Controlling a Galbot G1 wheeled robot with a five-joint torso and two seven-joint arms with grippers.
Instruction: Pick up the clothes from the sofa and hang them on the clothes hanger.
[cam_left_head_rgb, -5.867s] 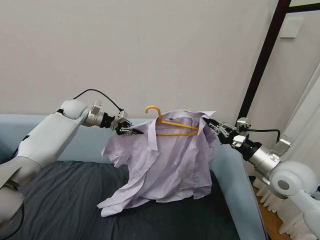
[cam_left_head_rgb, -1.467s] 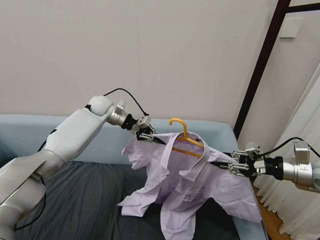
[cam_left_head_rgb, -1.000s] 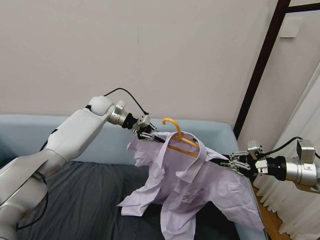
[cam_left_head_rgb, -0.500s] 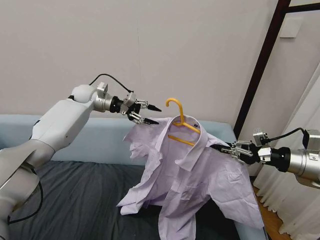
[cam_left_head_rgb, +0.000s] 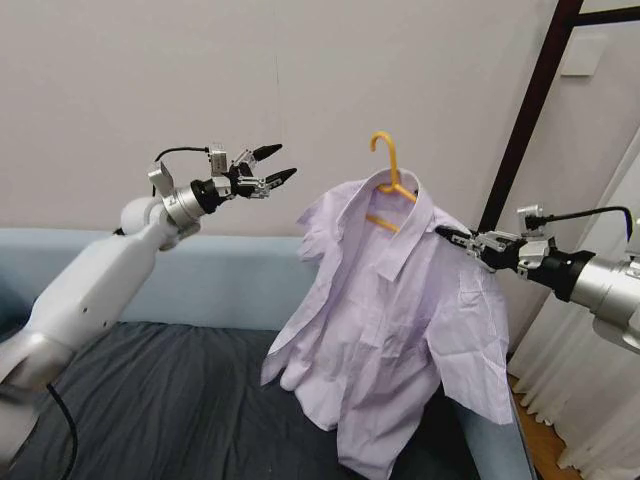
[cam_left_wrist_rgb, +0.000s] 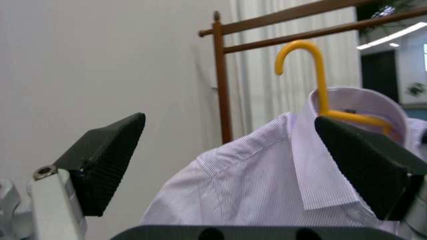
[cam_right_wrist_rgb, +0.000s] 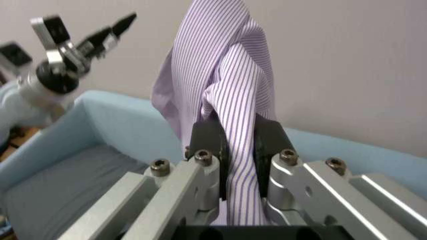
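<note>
Shirt (cam_left_head_rgb: 390, 300) of pale lilac stripe hangs on the yellow hanger (cam_left_head_rgb: 385, 165), its collar wrapped round the hanger's neck and its tails falling well below the hanger toward the sofa (cam_left_head_rgb: 130, 400); I cannot tell whether the hem touches the cushion. The right gripper (cam_left_head_rgb: 447, 234) is at the hanger's right shoulder end, fingers pinched tight on a fold of striped cloth. Whether the hanger's arm is caught inside that pinch is hidden by the fabric. The left gripper (cam_left_head_rgb: 283, 161) sits to the left of the hanger, apart from it and at about the height of its hook, fingers spread wide and empty. A wooden rack (cam_left_wrist_rgb: 219, 75) stands beyond the hanger.

The cloth looks light, limp and thin, and will likely slide on the smooth hanger, the more so with the load carried from one shoulder. The firmest holds are probably the doubled cloth at the shoulder seam or collar, or the stiff neck just under the hanger's hook.
</note>
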